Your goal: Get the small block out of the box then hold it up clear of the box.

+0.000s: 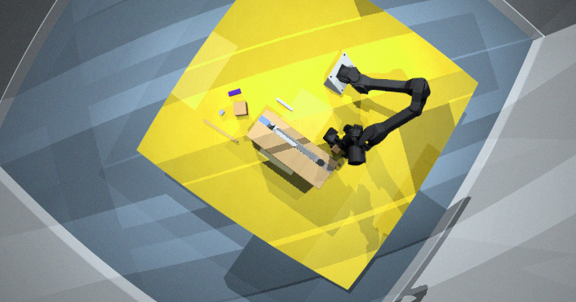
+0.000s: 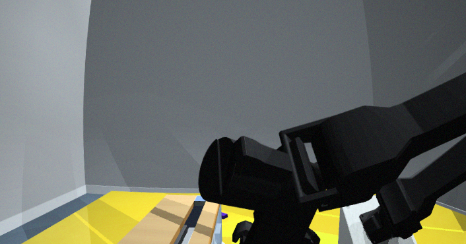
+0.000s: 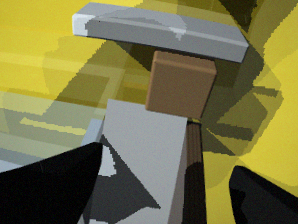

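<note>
The small brown block (image 1: 336, 148) (image 3: 182, 85) is outside the box, at the lower end of a pale grey ramp (image 3: 145, 122). In the wrist view it lies between the ramp's end and a grey bar, right beside both; whether it touches them is unclear. The box (image 1: 302, 162) (image 2: 142, 230) stands upright with a tan top and a long slot. My gripper (image 3: 168, 164) is open and empty, pointing down over the ramp end of the box. In the wrist view its fingertips stand either side of the ramp, with the block beyond them. The exterior view does not show the fingertips.
The grey bar (image 3: 160, 35) lies just beyond the block. Past the box's far end are a tan cube (image 1: 240, 108), a purple block (image 1: 234, 92), a small grey cube (image 1: 221, 112) and a thin stick (image 1: 220, 131). A white bar (image 1: 285, 104) lies beside the box.
</note>
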Tool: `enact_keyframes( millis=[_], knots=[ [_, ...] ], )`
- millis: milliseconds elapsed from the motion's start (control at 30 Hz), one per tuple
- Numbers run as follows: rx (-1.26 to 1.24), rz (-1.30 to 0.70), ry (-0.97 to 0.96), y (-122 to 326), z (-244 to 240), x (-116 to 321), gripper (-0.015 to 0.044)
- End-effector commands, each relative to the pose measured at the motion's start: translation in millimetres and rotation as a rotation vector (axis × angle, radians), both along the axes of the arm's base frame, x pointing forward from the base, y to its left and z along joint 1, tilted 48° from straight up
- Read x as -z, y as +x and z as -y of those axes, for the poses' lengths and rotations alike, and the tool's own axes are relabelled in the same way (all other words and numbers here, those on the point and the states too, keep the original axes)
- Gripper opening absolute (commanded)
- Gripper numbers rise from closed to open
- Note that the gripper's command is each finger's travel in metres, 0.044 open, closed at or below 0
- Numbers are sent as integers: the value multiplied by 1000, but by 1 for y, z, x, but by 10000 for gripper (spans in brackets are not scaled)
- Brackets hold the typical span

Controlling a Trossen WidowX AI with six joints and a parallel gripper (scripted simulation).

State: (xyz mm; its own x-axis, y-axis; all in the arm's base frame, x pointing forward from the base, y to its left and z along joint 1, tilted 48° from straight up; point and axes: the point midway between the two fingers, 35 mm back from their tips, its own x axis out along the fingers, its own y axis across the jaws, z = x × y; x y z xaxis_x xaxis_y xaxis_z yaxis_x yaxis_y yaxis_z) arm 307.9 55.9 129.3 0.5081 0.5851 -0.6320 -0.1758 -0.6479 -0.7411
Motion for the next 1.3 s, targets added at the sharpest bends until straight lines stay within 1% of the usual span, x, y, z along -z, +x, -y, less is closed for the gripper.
enact_keyframes(
  millis=[0,1267],
  knots=[
    [11,10,-1,1,-4,3,285],
    [11,11,2,10,-47,41,285]
  ],
)
